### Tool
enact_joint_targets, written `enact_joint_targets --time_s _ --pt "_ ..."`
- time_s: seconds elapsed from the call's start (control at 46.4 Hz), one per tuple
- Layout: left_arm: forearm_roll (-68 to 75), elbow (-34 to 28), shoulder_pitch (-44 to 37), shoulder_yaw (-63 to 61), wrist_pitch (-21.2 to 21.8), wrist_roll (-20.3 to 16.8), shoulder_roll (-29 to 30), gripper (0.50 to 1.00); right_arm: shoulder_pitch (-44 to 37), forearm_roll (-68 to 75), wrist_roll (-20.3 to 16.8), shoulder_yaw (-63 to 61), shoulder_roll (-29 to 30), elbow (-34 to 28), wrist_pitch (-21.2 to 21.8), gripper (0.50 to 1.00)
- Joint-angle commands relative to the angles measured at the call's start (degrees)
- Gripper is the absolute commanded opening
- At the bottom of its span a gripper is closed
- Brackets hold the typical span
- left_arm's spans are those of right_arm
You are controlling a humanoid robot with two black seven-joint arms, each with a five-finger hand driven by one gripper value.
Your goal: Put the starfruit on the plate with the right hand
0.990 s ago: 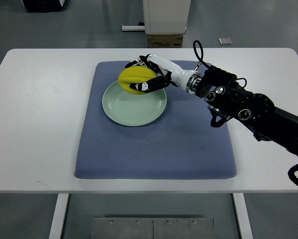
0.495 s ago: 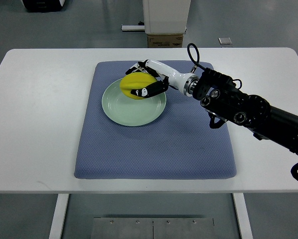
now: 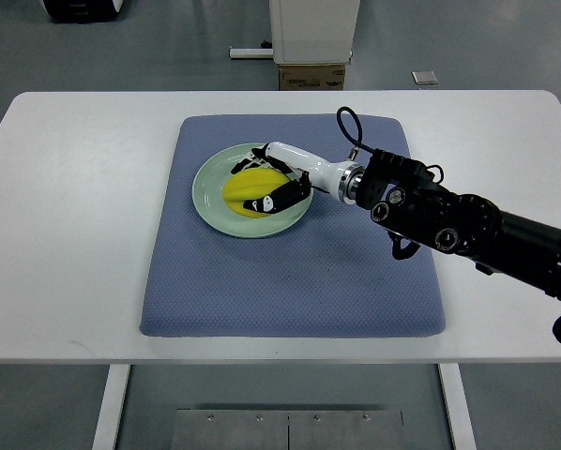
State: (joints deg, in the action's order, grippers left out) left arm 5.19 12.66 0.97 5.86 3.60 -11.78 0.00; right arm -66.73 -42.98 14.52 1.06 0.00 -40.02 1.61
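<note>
A yellow starfruit point(image 3: 247, 189) lies inside the pale green plate point(image 3: 208, 199) on the blue mat point(image 3: 295, 272). My right hand point(image 3: 266, 184) comes in from the right and is low over the plate, its white and black fingers point(image 3: 277, 198) still curled around the starfruit. The fruit looks to be down on the plate's surface. The left arm is out of view.
The blue mat lies on a white table point(image 3: 74, 216). The dark right forearm point(image 3: 449, 225) crosses the mat's right side. A white stand and a cardboard box point(image 3: 310, 75) sit beyond the table's far edge.
My right hand has moved down and toward the near side with the starfruit, from above the plate's far rim to low inside the plate.
</note>
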Motion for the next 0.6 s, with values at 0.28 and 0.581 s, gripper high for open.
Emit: enact_joint_targets --time_s 0.28,0.581 --pt "0.00 0.00 0.00 -0.06 0.00 0.00 0.00 1.000 0.11 0.26 -3.18 0.00 0.00 0.11 -0.03 0.993" --pt "0.08 0.00 0.00 0.03 0.00 0.00 0.00 1.000 -0.41 2.37 -3.18 -0.44 0.00 1.34 -0.03 1.000"
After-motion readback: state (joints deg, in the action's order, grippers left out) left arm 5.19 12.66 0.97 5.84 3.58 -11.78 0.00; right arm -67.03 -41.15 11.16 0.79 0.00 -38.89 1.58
